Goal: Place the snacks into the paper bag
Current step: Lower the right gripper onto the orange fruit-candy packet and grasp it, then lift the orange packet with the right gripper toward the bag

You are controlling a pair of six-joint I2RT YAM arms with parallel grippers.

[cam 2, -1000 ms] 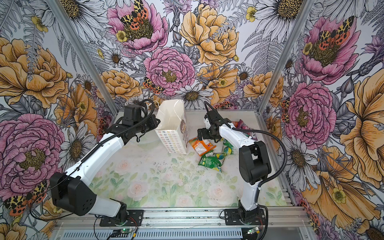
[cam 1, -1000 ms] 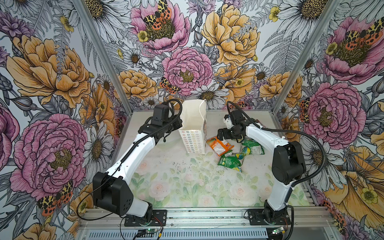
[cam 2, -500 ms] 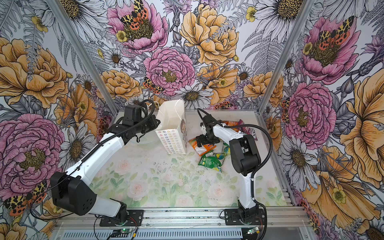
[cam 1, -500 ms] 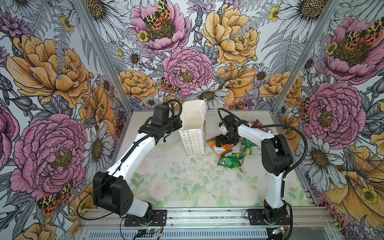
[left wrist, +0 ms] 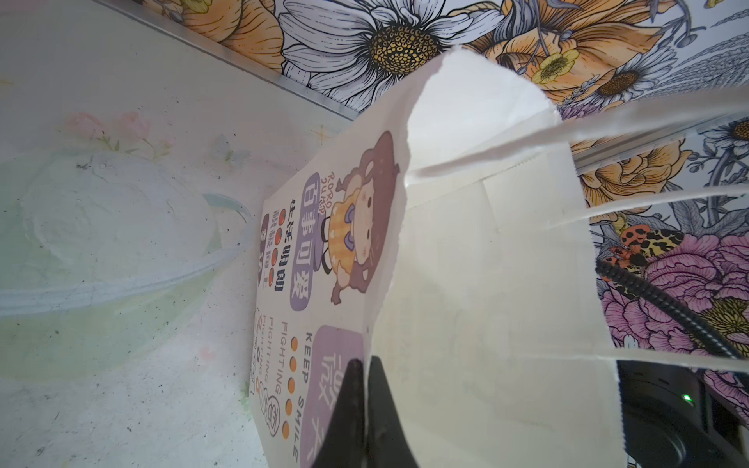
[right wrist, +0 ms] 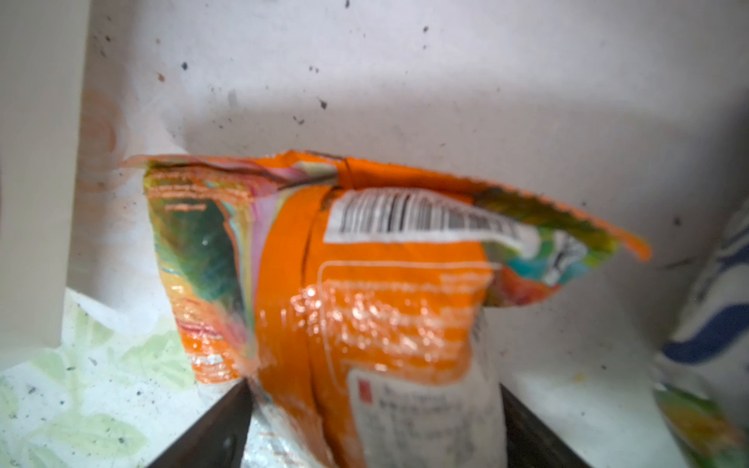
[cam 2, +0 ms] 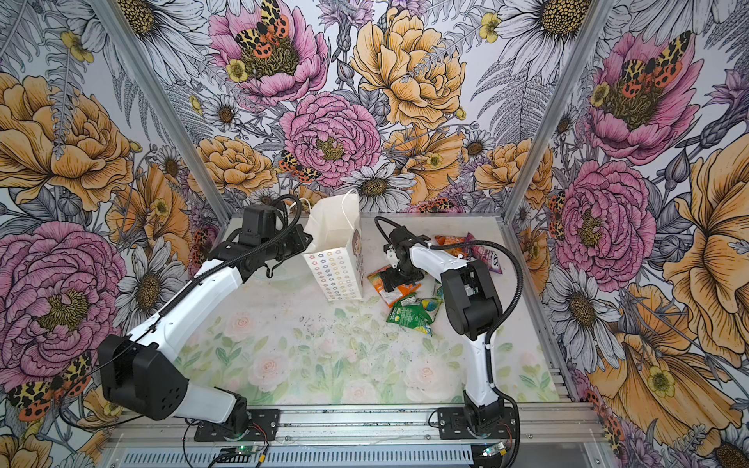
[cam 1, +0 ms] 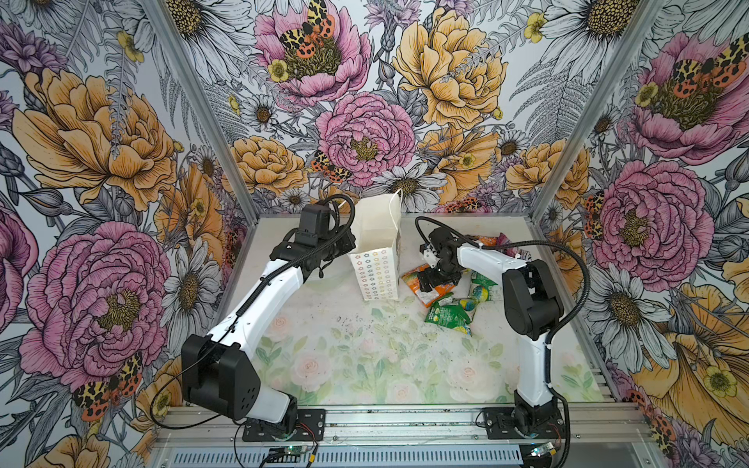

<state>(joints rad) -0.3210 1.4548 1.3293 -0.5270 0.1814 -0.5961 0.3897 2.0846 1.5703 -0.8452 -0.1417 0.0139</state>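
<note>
1. Looking down from above, I see the paper bag standing on the desk. It is near the back and about in the middle. Its mouth is open and it is plain white inside.
2. My left hand is closed on the bag's top edge. In the left wrist view its two dark fingers pinch one wall of the bag, one finger outside and one inside.
3. That wall has a cartoon girl printed on it. Thin white string handles hang across that view.
4. A pale round pattern is printed on the desk beside the bag, on my left arm's side.
5. My right hand is down low at the desk, just to the right of the bag. It is over an orange packet.
6. In the right wrist view this hand is only part open. The orange packet lies between its two fingers with the barcode side facing the camera. The fingers sit right at the packet's edges. This picture is a bit blurry.
7. More snacks lie on the desk. Two green-and-yellow packets are close to my right hand, toward the front.
8. A dark purple packet and another orange one lie farther back, partly hidden by my right arm.
9. Every snack I can see is on the desk, outside the bag.
</note>
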